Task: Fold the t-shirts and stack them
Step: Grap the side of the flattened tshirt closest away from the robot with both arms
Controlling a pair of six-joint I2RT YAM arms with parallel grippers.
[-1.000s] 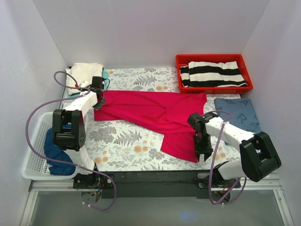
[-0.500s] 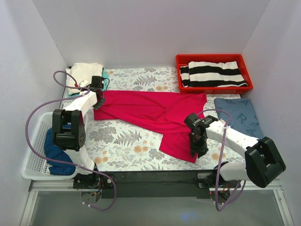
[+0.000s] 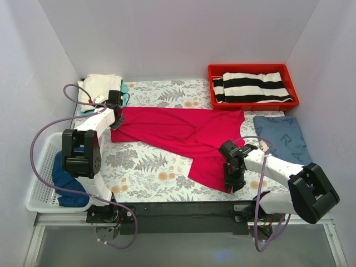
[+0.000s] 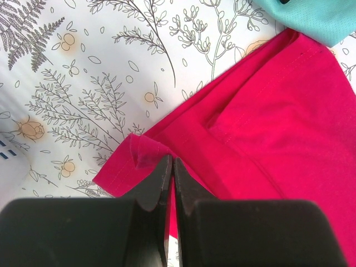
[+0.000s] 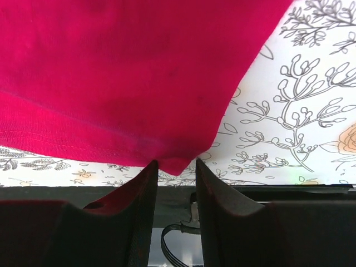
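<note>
The red tee [image 3: 178, 129] lies spread and rumpled on the floral cloth [image 3: 144, 167], its far-right corner just in front of the crate [image 3: 251, 68], with a folded blue tee [image 3: 281, 136] just off its right edge. The left gripper [image 4: 169, 162] is pinched tight on a fold at the tee's far-left corner, near the teal tee [image 4: 317, 16]. The right gripper [image 5: 175, 166] sits at the tee's near-right hem corner, jaws a narrow gap apart with that corner between the tips.

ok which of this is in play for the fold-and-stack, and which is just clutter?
In play: red t-shirt, left gripper, right gripper, cream tee, teal tee, navy tee.
Lying about: red tray, striped garment, grey-blue folded cloth, white basket.
</note>
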